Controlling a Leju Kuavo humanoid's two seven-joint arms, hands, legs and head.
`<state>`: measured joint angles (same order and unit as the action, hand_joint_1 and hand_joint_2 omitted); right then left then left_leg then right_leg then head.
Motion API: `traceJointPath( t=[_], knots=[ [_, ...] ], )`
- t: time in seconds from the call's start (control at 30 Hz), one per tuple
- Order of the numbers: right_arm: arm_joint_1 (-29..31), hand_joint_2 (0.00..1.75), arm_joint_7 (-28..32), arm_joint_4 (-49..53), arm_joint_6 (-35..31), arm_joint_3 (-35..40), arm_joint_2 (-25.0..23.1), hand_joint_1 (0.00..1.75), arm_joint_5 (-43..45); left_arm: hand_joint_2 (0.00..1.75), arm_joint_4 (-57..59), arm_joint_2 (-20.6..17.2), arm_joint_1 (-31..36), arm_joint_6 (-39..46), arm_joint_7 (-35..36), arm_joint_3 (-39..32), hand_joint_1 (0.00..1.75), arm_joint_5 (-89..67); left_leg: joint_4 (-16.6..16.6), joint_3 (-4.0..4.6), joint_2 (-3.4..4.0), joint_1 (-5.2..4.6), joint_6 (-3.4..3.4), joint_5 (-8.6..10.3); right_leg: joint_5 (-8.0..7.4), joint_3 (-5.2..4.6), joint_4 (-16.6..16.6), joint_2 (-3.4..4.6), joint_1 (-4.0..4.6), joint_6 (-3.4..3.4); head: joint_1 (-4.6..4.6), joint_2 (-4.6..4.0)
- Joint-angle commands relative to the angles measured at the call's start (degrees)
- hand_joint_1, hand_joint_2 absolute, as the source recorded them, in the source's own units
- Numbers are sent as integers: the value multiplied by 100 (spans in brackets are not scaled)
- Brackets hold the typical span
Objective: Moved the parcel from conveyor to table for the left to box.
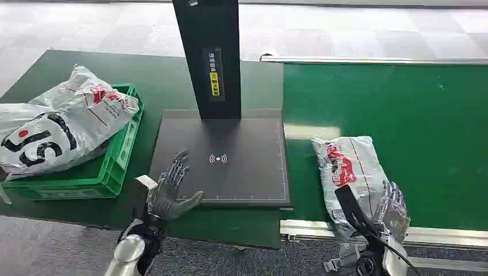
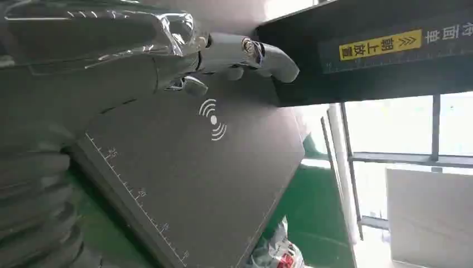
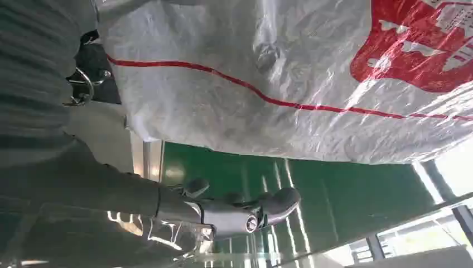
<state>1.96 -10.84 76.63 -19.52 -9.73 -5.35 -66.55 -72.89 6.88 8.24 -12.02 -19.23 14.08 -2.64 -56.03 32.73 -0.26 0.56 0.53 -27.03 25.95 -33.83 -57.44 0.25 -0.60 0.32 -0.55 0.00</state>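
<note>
The parcel, a white bag with red print, is lying on the green conveyor, its near end reaching the conveyor's metal near edge and its left side close to the belt's left border. The right hand is being held at the parcel's near right corner, fingers spread beside the wrapper; the bag is not being gripped. To the right of and beyond the parcel, bare belt is being left open. The left hand is being held open, fingers apart, over the near left corner of the dark scanner plate on the table, holding nothing. A black post is standing at the plate's far edge. At the left, a green crate is carrying two more white bags, which are overhanging its rim.
</note>
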Motion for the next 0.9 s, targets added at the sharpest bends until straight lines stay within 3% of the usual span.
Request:
traceJointPath(
  t=[0.03,0.13,0.17,0.23,0.9],
  knots=[
    [251,175,-225,-721,636,10,52,0,-64,175,211,-50,108,0,53,12,0,-34,8,-18,5,2,-2,-2,0,18,11,1,3,-1,0,0],
    [281,175,-251,-879,935,80,74,0,7,175,267,-40,140,-16,65,21,0,-31,7,-17,6,3,-1,-3,-1,18,12,3,4,-2,0,0],
    [281,175,-259,-909,1027,121,89,33,3,175,285,-34,143,-16,68,21,0,-31,6,-15,5,3,-1,-2,0,16,10,2,4,-2,0,0],
    [291,175,-236,-934,1119,157,93,173,60,175,289,-28,142,-9,73,13,0,-37,7,-17,4,3,-1,-2,0,18,11,0,4,-2,0,0],
    [338,175,9,-965,1328,223,111,175,404,175,361,21,205,-46,57,-1,0,-95,4,-12,-3,2,-1,-1,1,12,7,-3,2,-1,0,0]
  ],
)
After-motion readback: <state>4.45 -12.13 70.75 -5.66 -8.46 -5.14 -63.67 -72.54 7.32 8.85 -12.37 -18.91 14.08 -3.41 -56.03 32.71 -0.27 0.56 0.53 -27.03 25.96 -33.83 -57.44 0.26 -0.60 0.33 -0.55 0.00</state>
